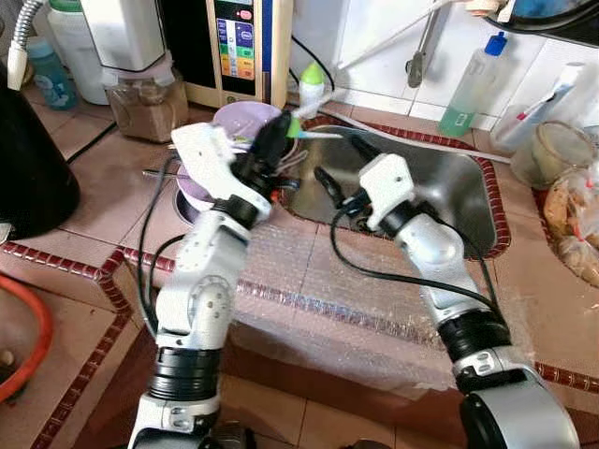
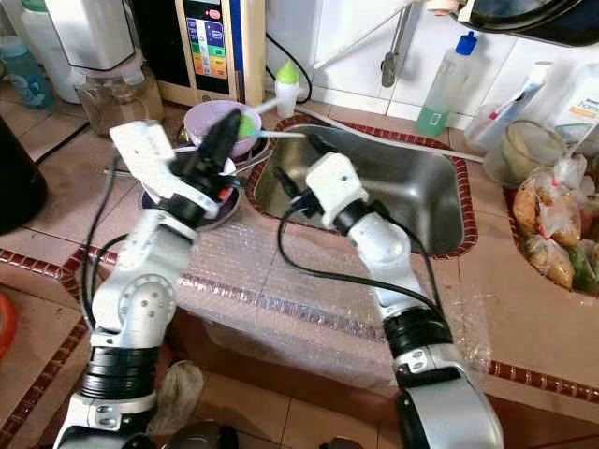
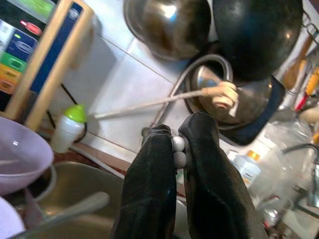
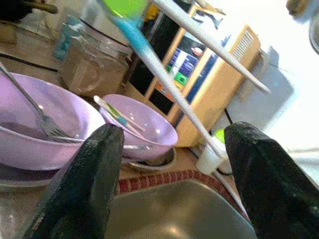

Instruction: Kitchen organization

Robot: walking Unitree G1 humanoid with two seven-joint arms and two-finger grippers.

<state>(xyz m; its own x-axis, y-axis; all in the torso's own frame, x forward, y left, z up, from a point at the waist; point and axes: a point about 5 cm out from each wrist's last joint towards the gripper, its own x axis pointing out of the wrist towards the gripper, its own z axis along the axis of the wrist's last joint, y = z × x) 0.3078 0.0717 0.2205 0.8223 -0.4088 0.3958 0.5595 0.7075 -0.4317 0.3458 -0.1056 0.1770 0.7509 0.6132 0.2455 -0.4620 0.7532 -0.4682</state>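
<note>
— What's in front of you?

— A tiled counter [image 1: 84,178] with a steel sink [image 1: 449,187] set in it, and bubble wrap [image 1: 309,290] over the near edge, I guess to cushion whatever gets set down. Beside the sink, on my left, stand the purple bowls [image 4: 134,124] with a fork [image 4: 45,124] and other utensils in them; they look like what needs sorting

— And your arms?

— Both are up over the sink's near-left corner. My left gripper [image 1: 273,140] sits by the bowls, fingers [image 3: 154,189] pressed together, with the white ends of two utensil handles showing between the tips; they grip the utensils. A green-and-blue utensil is held up in it

— The right?

— My right gripper [image 1: 339,178] is spread wide, holding nothing, aimed toward the bowls, probably ready to take something
</note>
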